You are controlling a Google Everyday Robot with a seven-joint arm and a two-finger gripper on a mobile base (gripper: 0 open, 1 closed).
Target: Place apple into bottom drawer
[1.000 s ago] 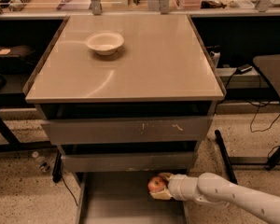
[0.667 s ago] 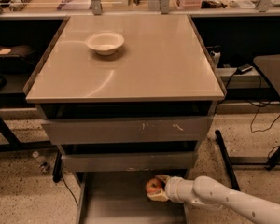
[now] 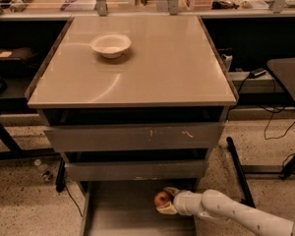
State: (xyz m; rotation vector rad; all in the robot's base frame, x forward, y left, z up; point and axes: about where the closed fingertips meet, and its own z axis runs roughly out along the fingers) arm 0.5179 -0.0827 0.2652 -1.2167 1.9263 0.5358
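Well, from my end the cabinet fills most of the view. Its beige worktop [image 3: 152, 73] carries a white bowl [image 3: 110, 44] toward the back left, well apart from everything I am working with. Under the worktop sits the scratched drawer front [image 3: 132, 137] with a dark gap above it. Below that is the plain middle drawer front [image 3: 132, 170], again under a narrow dark gap. The bottom drawer [image 3: 120, 213] is pulled out toward me, its flat grey floor open from above. The middle drawer front stands over its rear edge, just above and behind the tool. To the right of the cabinet a black bar [image 3: 240, 171] runs along the speckled floor [image 3: 19, 205], and thin cables [image 3: 278, 127] trail near a dark table [image 3: 287, 75]. On the left, a small clear bottle [image 3: 43, 170] lies on the floor.

The drawer's near end is cut off by the bottom of the frame. So is the lower part of the white arm [image 3: 236, 215], which comes in from the lower right. The arm's wrist hides the drawer's right rail where it crosses.

The tool [image 3: 163, 201] is over the right rear part of the bottom drawer. Its two pale fingers [image 3: 167, 210] are clamped above and below the apple [image 3: 162, 197], which sits gripped between them at the tip. I cannot tell whether the apple touches the drawer floor or hangs just above it.
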